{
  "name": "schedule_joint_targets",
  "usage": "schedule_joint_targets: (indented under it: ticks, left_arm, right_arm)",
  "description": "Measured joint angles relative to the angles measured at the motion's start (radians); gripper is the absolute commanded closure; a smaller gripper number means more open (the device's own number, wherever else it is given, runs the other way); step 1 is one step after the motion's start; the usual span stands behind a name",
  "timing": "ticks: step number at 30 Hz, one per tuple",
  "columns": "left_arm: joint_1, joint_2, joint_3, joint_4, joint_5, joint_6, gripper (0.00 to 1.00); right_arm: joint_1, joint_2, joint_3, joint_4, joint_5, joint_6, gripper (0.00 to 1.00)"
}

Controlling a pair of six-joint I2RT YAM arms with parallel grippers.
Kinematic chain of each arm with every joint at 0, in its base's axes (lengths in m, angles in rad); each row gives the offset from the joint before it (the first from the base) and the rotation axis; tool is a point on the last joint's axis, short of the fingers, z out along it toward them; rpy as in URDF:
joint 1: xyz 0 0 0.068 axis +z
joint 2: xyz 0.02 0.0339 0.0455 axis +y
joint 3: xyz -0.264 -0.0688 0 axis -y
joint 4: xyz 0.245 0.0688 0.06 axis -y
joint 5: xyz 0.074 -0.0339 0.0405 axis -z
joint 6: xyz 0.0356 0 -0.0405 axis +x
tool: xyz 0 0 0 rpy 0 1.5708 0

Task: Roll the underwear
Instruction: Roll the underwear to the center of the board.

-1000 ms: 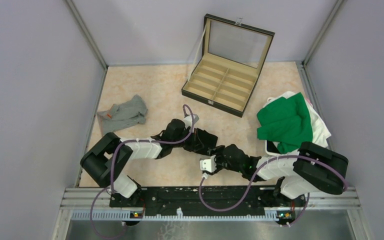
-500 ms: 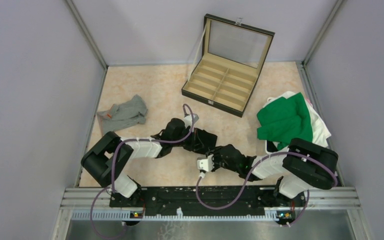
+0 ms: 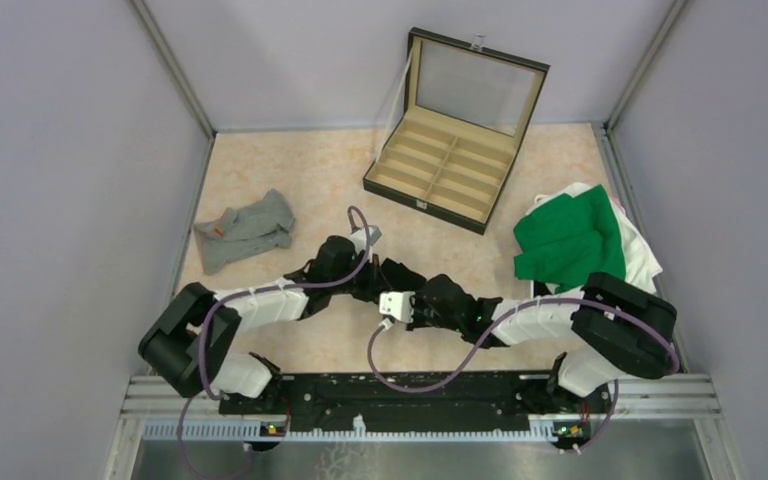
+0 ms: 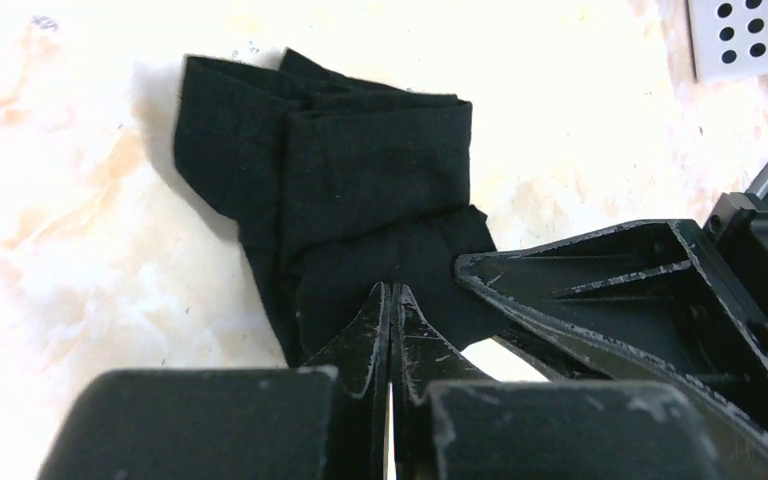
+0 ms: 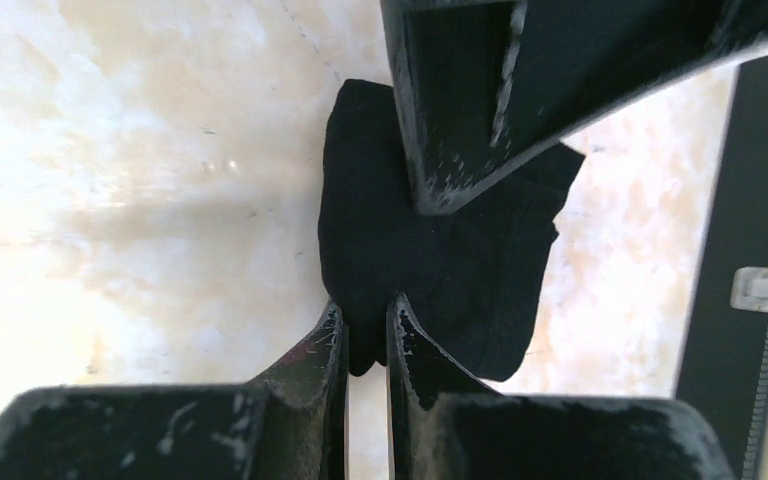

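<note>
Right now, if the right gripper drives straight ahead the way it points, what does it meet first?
The black underwear: the right gripper is pinching its near edge. Just beyond, the left gripper crosses the path and is likely next, though depth is unclear.

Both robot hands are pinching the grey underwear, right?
Not the grey one. Only the right hand is pinching the black underwear, as the two wrist views show. The grey underwear lies by itself near the left wall in the top view, with no hand on it.
</note>
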Motion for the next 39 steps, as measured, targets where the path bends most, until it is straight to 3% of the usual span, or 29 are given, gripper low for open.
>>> schedule_joint_targets:
  ticks: [8,26,39]
  left_arm:
    - [0.018,-0.15,-0.014,-0.119,-0.021,0.013,1.0]
    - [0.019,-0.132,-0.08,-0.131,0.025,0.024,1.0]
    - [0.019,-0.153,-0.098,-0.156,0.008,0.024,1.0]
  right_arm:
    - [0.002,-0.089,-0.006,-0.065,-0.127,0.238,1.0]
    - [0.0,-0.08,-0.016,-0.067,-0.352,0.575,1.0]
    - [-0.084,-0.046,-0.049,0.033,-0.473,0.884,1.0]
